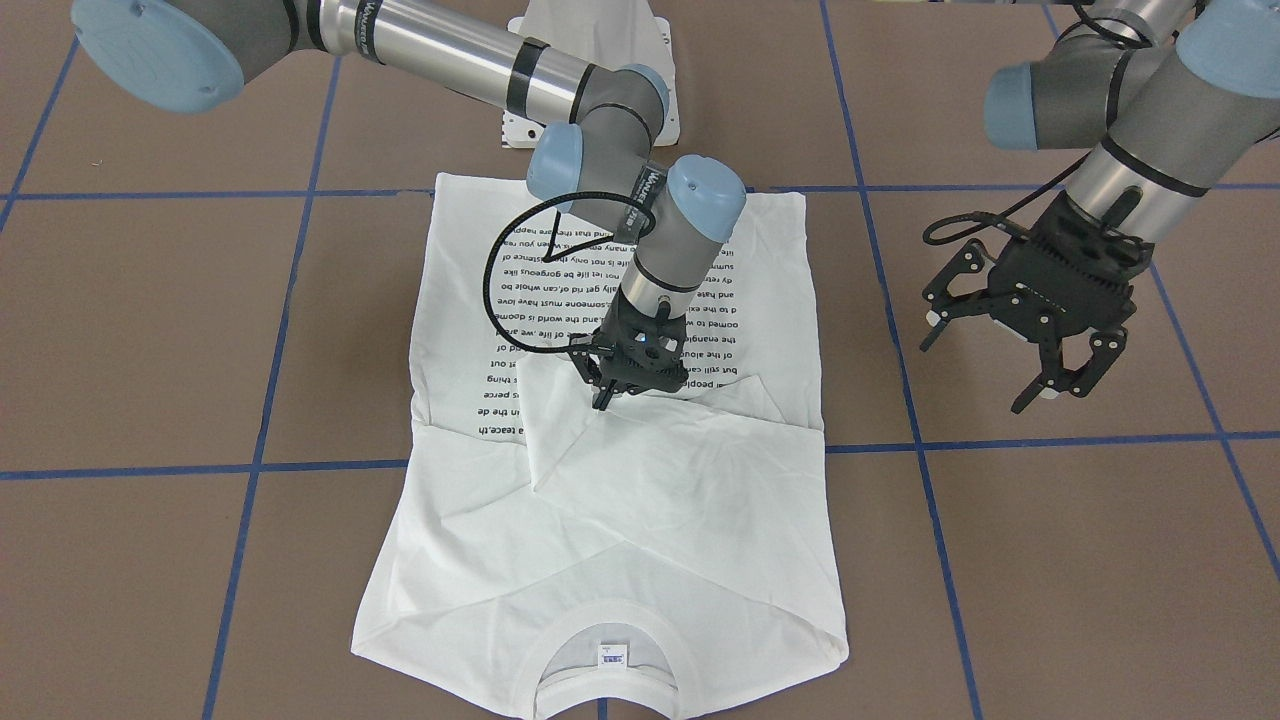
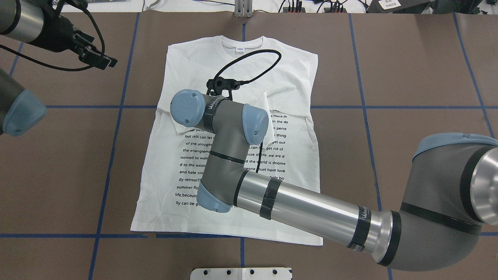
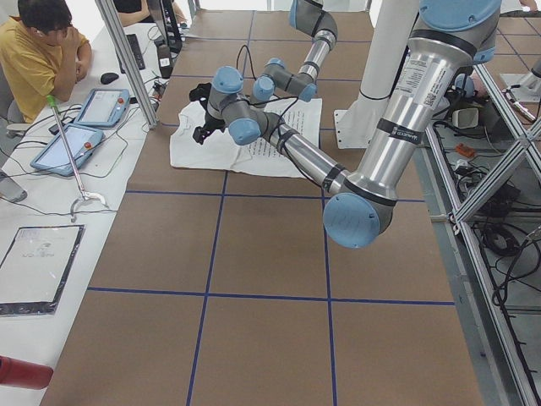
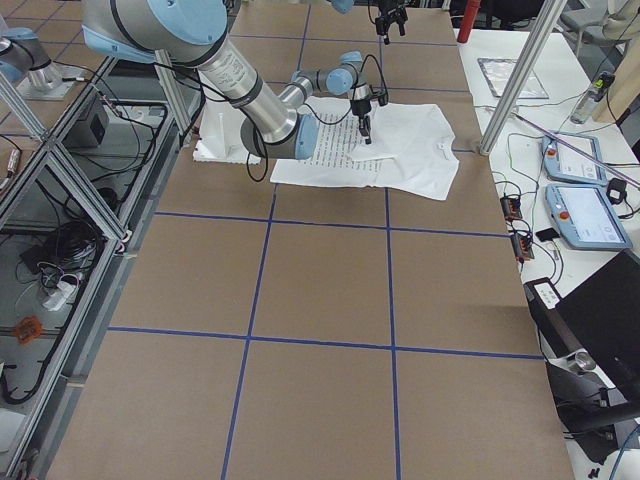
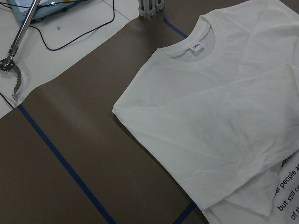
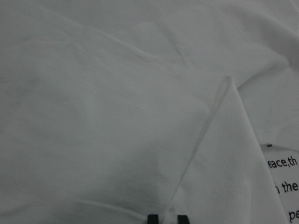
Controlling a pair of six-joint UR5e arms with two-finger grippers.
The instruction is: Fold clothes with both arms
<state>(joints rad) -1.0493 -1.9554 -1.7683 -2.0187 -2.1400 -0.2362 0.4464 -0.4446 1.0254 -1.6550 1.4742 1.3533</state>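
The white long-sleeved T-shirt lies flat on the brown table, printed text up, collar and blue neck label on the side away from the robot. Both sleeves are folded in across the chest. My right gripper stands over the shirt's middle, closing on the cuff edge of a folded sleeve; its fingertips are still slightly apart around that hem. My left gripper hangs open and empty above bare table beside the shirt, also seen in the overhead view. The left wrist view shows the collar end of the shirt.
The white pedestal base sits at the robot's edge of the table. Blue tape lines grid the brown surface. An operator sits at a side bench with tablets. A metal grabber tool lies beyond the table edge.
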